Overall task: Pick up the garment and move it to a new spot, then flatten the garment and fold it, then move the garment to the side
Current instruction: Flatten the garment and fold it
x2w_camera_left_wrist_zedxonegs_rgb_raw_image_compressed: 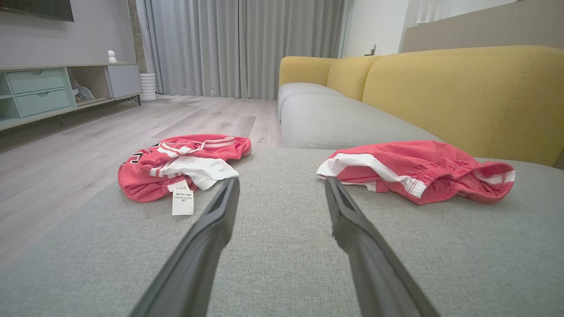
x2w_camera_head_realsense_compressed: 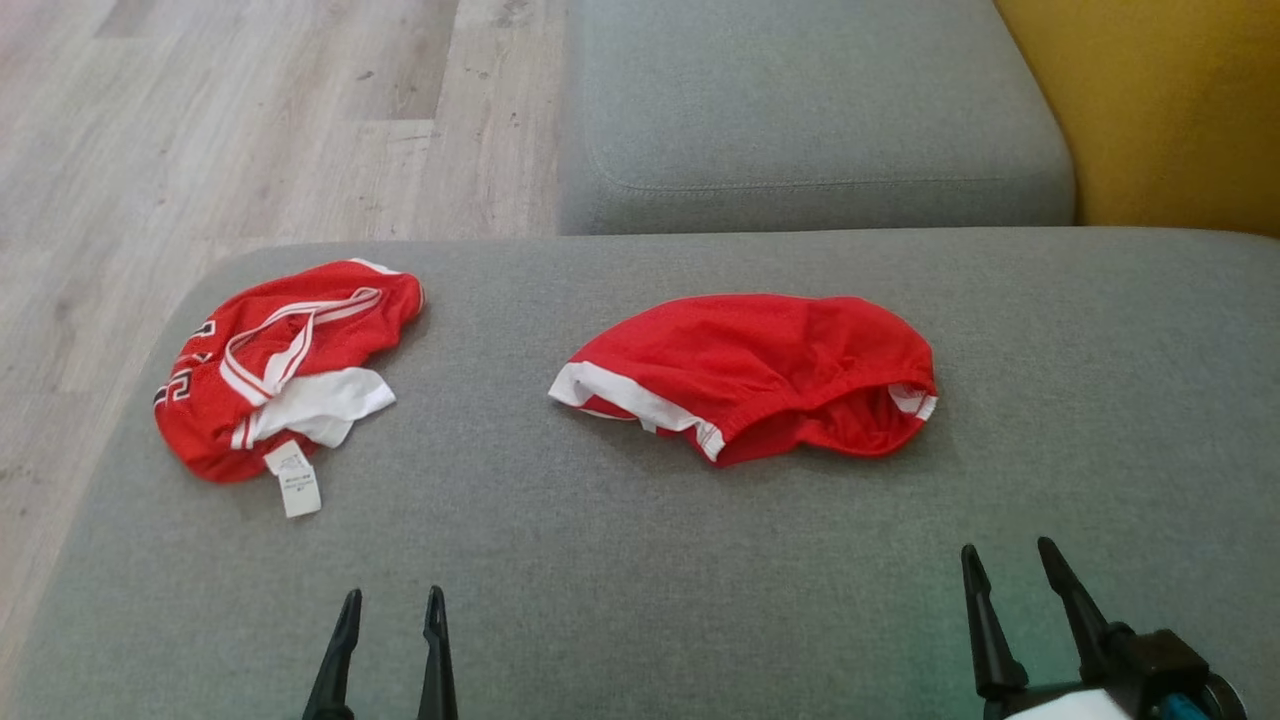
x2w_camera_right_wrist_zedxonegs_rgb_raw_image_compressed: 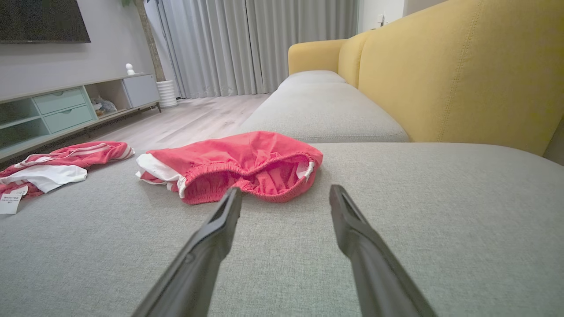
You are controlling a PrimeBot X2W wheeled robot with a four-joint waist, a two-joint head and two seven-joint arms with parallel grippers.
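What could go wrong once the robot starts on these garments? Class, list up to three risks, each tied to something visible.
1. Two similar red pieces, the jersey and the shorts: the wrong one may get picked.
2. The jersey sits by the left edge of the cushion; a nudge might drop it to the floor.
3. The shorts are bunched; a pinch may catch one layer.

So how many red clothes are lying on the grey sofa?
2. A bunched red top with white trim and a tag lies near the grey cushion's left edge. The red shorts lie crumpled near the middle, ahead of the right gripper. None looks hidden.
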